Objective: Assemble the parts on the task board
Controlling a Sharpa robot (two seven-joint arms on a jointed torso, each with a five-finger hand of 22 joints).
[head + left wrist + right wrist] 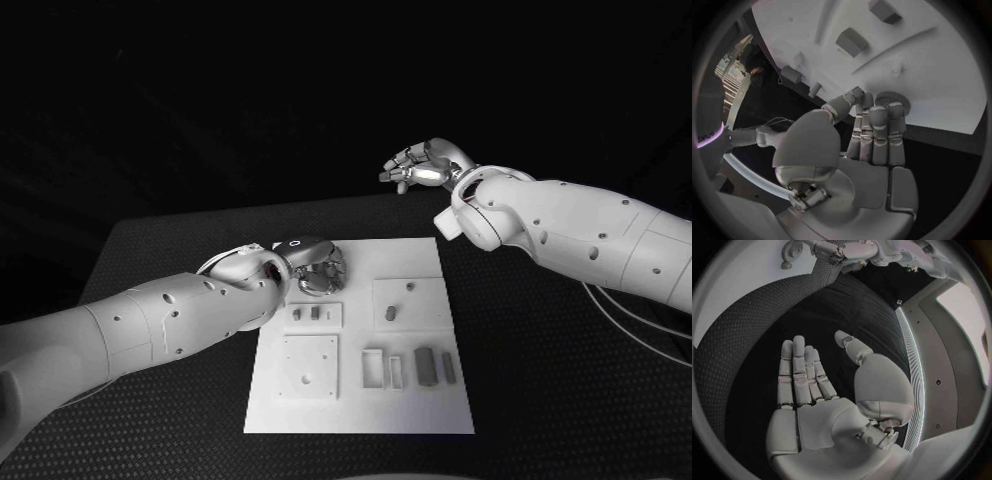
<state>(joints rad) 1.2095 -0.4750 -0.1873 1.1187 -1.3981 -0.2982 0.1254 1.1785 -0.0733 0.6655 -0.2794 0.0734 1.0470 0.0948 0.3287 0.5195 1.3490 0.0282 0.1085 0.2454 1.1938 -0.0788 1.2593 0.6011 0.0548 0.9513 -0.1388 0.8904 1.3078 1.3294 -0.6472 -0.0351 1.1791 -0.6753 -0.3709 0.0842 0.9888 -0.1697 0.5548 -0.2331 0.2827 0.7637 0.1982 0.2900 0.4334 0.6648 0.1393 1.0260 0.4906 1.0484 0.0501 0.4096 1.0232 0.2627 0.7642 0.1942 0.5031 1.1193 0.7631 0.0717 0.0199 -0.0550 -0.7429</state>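
Two hands are at different jobs. In the head view the left hand [315,262] sits at the upper left of the task board [433,420], over its top-left corner. Its wrist view shows the fingers [879,125] pressed side by side with the thumb brought in against the index fingertip; a small toothed round part [893,98] lies on the board just beyond the fingers. The right hand [418,166] hangs above the far edge of the tabletop [562,400], upper right of centre and well apart from the board, likely parked out of the way. Its fingers [798,370] lie straight and nearly together, thumb out, holding nothing. Several small grey parts [426,364] lie in the board's lower right.
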